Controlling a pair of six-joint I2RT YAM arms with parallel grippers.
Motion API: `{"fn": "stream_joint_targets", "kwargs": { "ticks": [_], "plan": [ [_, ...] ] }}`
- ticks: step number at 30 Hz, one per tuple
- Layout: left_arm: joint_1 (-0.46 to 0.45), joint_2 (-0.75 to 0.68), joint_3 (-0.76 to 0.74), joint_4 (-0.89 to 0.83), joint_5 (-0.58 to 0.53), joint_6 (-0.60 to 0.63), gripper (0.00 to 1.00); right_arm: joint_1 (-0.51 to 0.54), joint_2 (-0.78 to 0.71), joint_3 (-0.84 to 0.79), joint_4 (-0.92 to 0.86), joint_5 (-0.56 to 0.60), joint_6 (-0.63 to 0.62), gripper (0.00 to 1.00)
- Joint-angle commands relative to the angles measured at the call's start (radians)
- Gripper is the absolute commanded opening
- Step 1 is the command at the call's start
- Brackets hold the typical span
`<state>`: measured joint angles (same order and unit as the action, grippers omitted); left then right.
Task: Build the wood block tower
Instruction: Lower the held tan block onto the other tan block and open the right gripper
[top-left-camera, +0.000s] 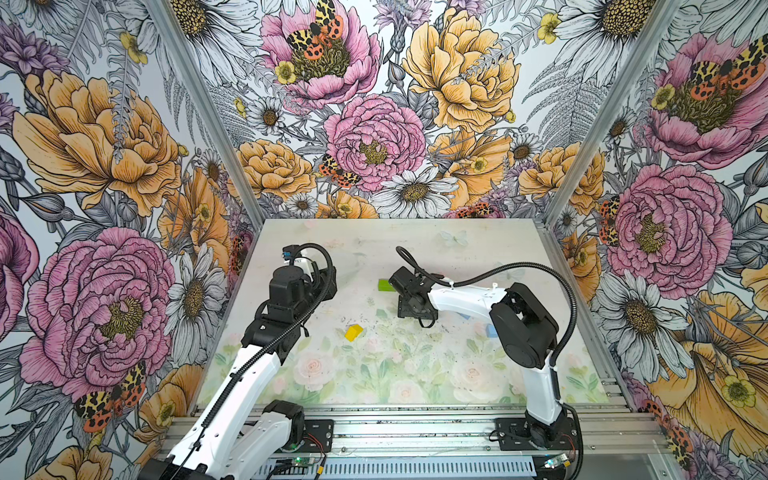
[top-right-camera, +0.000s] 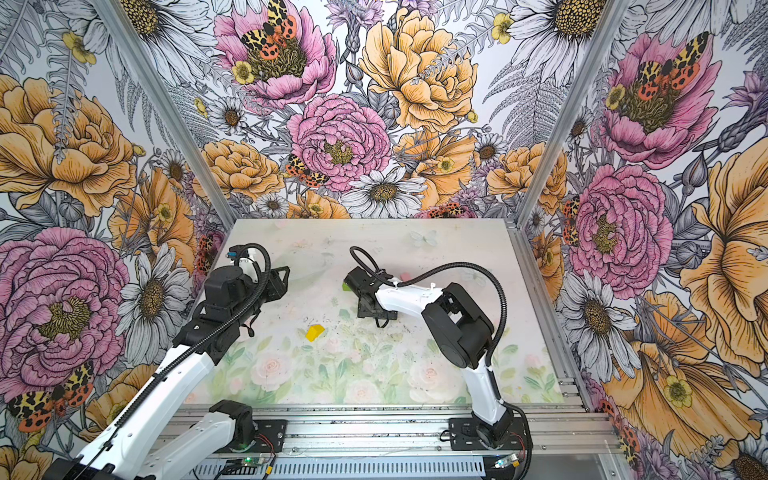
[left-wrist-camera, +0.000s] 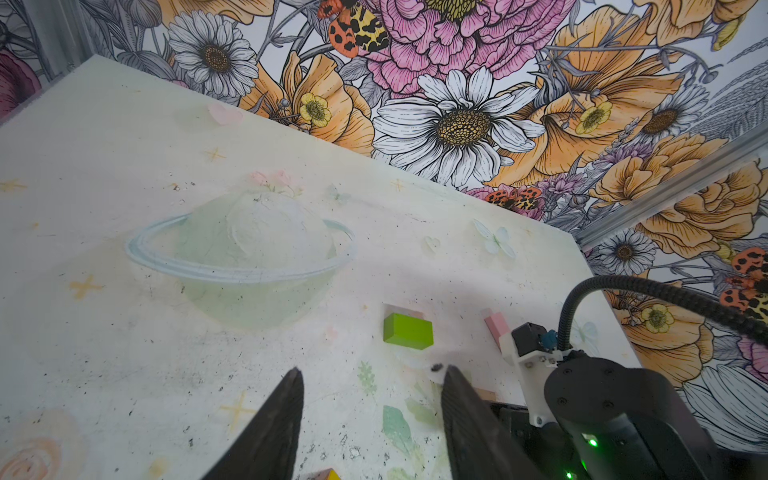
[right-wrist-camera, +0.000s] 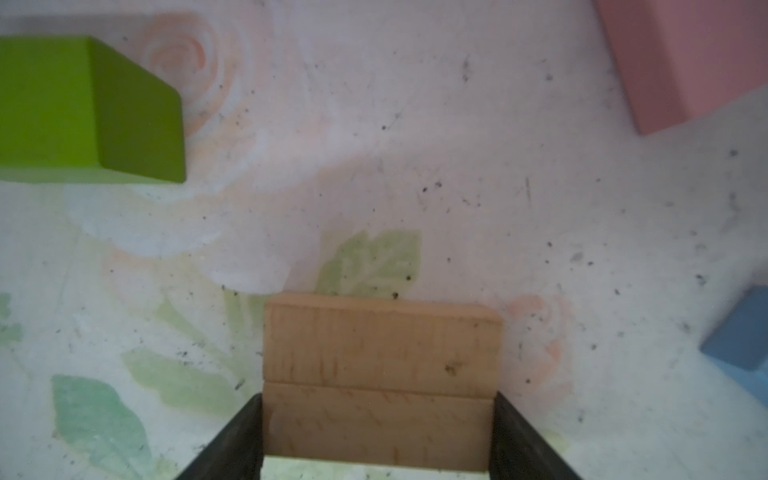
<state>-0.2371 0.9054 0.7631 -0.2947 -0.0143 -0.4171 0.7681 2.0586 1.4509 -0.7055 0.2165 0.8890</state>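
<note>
So far, little of the tower is seen built. Only the tan planks (right-wrist-camera: 380, 349) are set one against the other, and they are judged to be its base; whether they lie side by side or stacked cannot be told. They are found near the centre of the table (top-left-camera: 415, 249), under the right gripper (right-wrist-camera: 378, 401), whose jaws are pressed against the two ends of the nearer plank. Whether the pair rests on the table or is raised off it cannot be told.

The other pieces are scattered singly, and nothing is stacked on the planks. From that gripper, in a top view:
- The green brick (top-left-camera: 385, 285) is seen at eleven o'clock.
- The pink brick (top-right-camera: 405, 275) is seen at one o'clock.
- A light blue block (top-left-camera: 492, 331) is seen at four o'clock, half hidden by the arm.
- The yellow roof piece (top-left-camera: 353, 333) is seen at eight o'clock.

All of these are judged yet to be placed. The left gripper (left-wrist-camera: 374, 399) is seen at nine o'clock, jaws apart and empty. No container is seen on the table.
</note>
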Motion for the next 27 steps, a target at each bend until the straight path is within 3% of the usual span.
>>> {"fn": "stream_joint_targets", "kwargs": {
  "ticks": [1, 27],
  "plan": [
    [0.009, 0.007, -0.013, 0.016, 0.003, -0.004, 0.55, -0.016, 0.080, -0.017, -0.005, -0.010, -0.019, 0.00],
    [0.010, 0.013, -0.014, 0.014, -0.004, 0.001, 0.55, -0.047, 0.120, -0.011, -0.005, -0.009, -0.093, 0.08]
  ]
}}
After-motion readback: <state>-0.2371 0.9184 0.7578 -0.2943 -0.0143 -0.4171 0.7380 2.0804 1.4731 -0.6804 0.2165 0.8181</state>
